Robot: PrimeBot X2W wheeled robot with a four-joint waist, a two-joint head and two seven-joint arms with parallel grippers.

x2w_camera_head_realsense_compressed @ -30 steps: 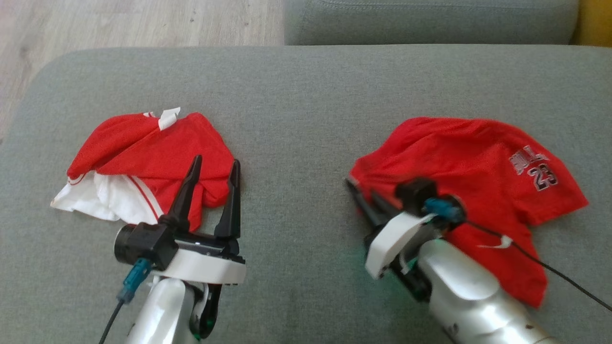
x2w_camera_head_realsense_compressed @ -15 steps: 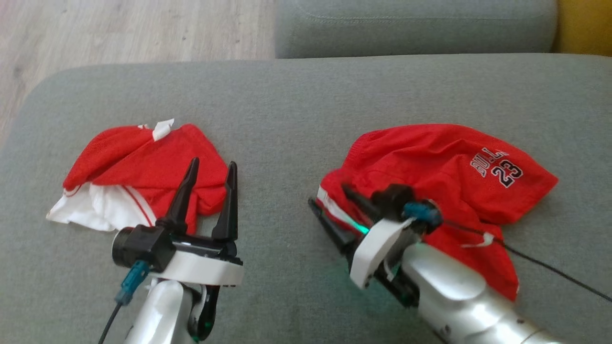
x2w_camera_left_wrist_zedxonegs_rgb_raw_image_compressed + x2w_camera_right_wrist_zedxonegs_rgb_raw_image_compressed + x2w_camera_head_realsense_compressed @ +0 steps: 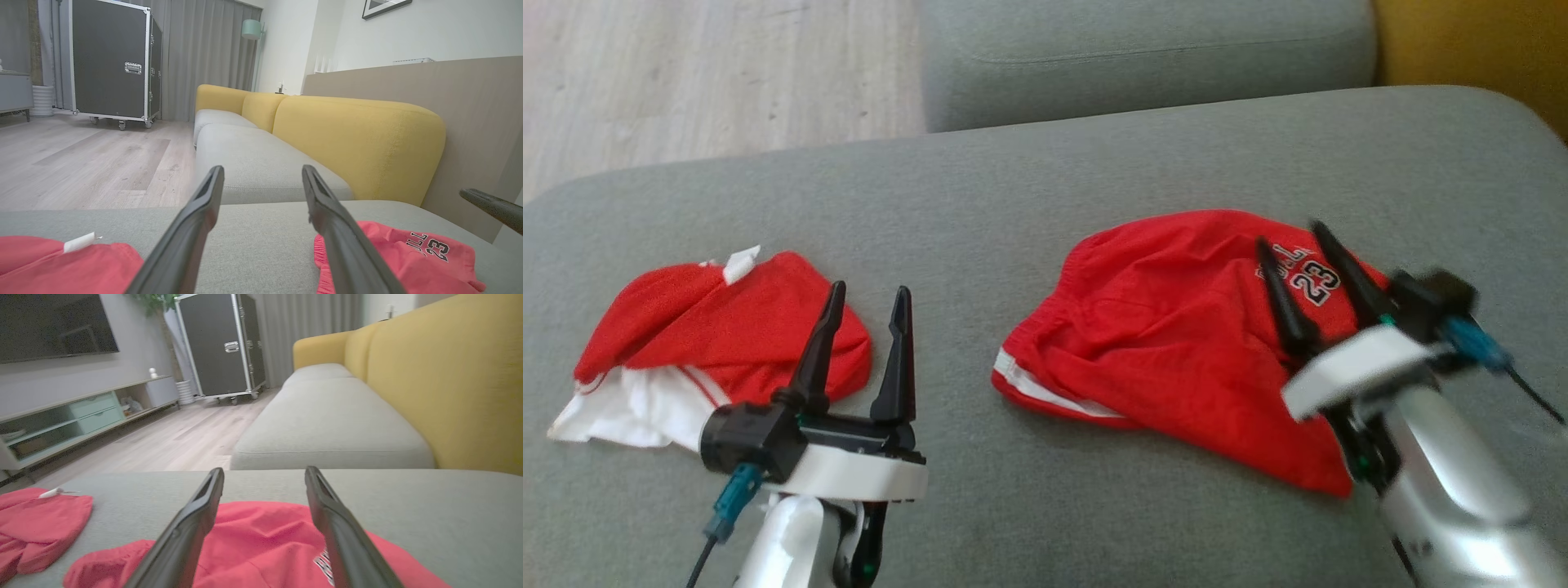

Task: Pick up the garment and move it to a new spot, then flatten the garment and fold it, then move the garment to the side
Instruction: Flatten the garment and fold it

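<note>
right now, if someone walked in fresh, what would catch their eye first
Two bright garments on the grey sofa cushion: the red shorts printed with 23 to the right, and a crumpled red and white garment to the left. The left gripper stands open by the crumpled garment, and the right gripper open over the shorts' number. The yellow sofa back stands out in the wrist views.

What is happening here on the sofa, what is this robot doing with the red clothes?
A two-armed robot is working over a grey sofa seat with two garments on it. Its right end effector is open above the red shorts with the number 23, which lie rumpled; it holds nothing. The left end effector is open too, near a crumpled red and white garment, not gripping it.
</note>
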